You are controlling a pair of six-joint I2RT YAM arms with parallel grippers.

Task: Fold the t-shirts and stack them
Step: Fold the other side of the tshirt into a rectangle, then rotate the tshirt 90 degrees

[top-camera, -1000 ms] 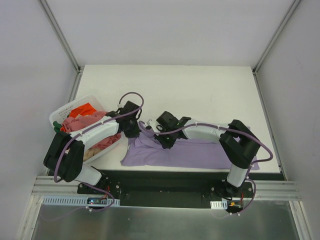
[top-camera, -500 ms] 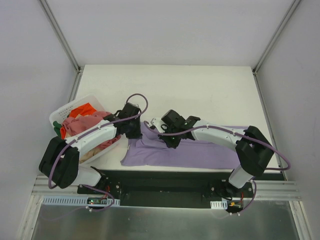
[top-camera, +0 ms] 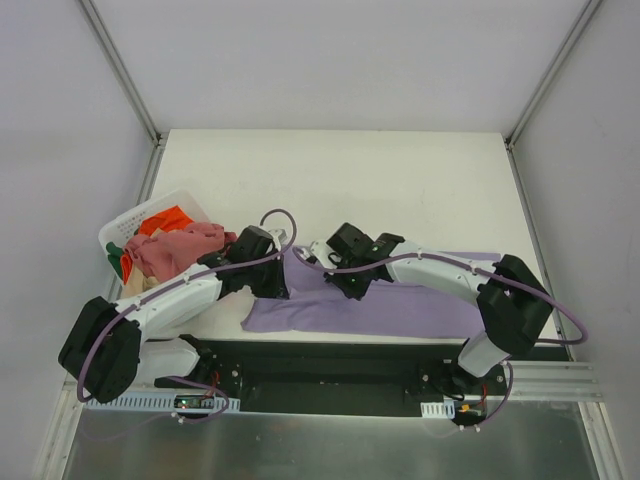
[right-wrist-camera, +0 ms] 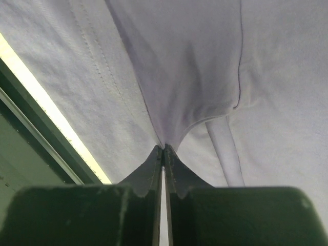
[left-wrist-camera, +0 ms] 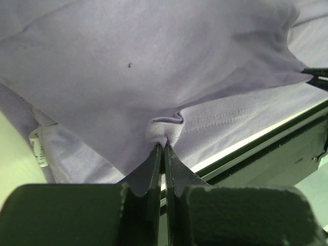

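The lavender purple t-shirt [top-camera: 400, 310] lies spread along the table's near edge. My left gripper [top-camera: 270, 288] is shut on a pinch of its cloth at the left part; the left wrist view shows the fold [left-wrist-camera: 165, 128] held at my fingertips [left-wrist-camera: 164, 148]. My right gripper [top-camera: 355, 288] is shut on another pinch of the same shirt near the middle, seen in the right wrist view [right-wrist-camera: 174, 92] at my jaw tips [right-wrist-camera: 164, 148]. Salmon pink [top-camera: 175, 248] and orange-red [top-camera: 165, 218] t-shirts sit in the basket. The beige one is hidden.
The white plastic laundry basket [top-camera: 125, 228] stands at the table's left side, beside my left arm. The table's near edge with its black rail [top-camera: 340, 355] runs just below the shirt. The white tabletop [top-camera: 340, 180] stretches behind.
My left gripper has moved toward the near edge and my right gripper to the right, drawing the lavender cloth with them. My left arm has swung off the basket, so the pink shirt shows more.
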